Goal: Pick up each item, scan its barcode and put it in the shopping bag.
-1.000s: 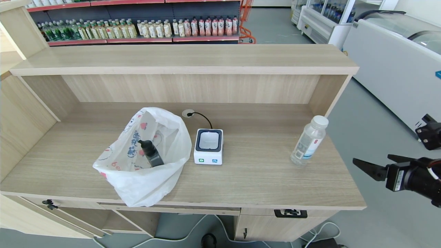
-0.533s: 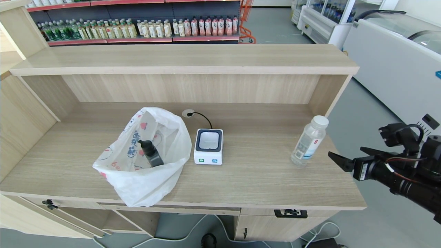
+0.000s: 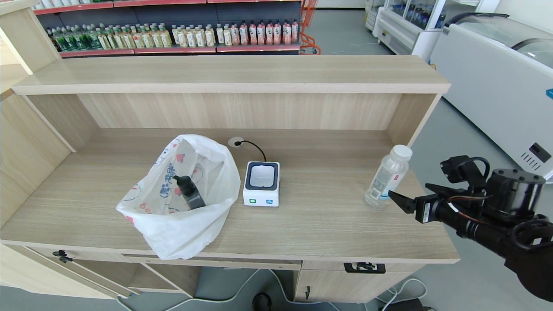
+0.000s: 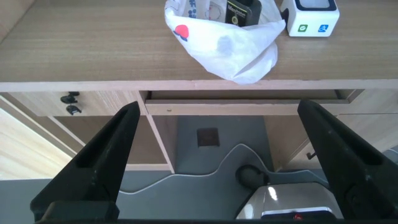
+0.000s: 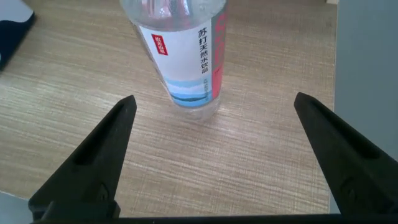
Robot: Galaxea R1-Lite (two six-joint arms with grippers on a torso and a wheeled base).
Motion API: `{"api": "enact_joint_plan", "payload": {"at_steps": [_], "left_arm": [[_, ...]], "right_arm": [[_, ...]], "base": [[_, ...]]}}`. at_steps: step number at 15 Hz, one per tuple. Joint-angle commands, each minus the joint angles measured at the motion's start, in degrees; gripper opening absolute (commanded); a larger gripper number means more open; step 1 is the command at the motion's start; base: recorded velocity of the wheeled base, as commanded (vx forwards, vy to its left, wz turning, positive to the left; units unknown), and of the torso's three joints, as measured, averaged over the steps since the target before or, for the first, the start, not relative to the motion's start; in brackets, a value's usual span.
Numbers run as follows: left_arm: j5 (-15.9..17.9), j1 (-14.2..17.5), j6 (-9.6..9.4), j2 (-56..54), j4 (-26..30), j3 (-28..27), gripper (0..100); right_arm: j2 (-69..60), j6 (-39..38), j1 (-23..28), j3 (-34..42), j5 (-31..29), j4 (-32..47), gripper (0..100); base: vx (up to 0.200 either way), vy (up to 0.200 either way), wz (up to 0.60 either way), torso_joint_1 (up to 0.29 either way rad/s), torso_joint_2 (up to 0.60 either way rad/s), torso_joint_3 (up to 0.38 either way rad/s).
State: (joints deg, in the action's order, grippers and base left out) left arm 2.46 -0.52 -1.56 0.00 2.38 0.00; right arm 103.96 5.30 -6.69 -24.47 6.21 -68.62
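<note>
Bottle (image 3: pixel 387 177): clear plastic, upright on the bench (image 3: pixel 328 216) well right of the scanner (image 3: pixel 261 183); likely light, smooth, slightly squashy; best gripped mid-label by the right pincer (image 3: pixel 408 191), spread just beside it.

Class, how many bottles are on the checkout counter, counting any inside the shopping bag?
2. A clear water bottle stands upright near the right edge of the counter. A dark bottle sits inside the shopping bag, left of the scanner. The bag may hide more.
</note>
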Motion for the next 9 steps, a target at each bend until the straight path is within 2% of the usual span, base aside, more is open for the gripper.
{"api": "enact_joint_plan", "payload": {"at_steps": [1, 9], "left_arm": [[0.0, 0.0, -0.02, 0.1, 0.0, 0.0, 100], [0.0, 0.0, -0.02, 0.1, 0.0, 0.0, 100]], "right_arm": [[2.6, 0.1, -1.5, -3.1, -0.7, -0.3, 100], [7.7, 0.1, -4.0, -8.6, -0.9, -1.2, 100]], "base": [[0.000, 0.000, 0.00, 0.000, 0.00, 0.000], [0.000, 0.000, 0.00, 0.000, 0.00, 0.000]]}}
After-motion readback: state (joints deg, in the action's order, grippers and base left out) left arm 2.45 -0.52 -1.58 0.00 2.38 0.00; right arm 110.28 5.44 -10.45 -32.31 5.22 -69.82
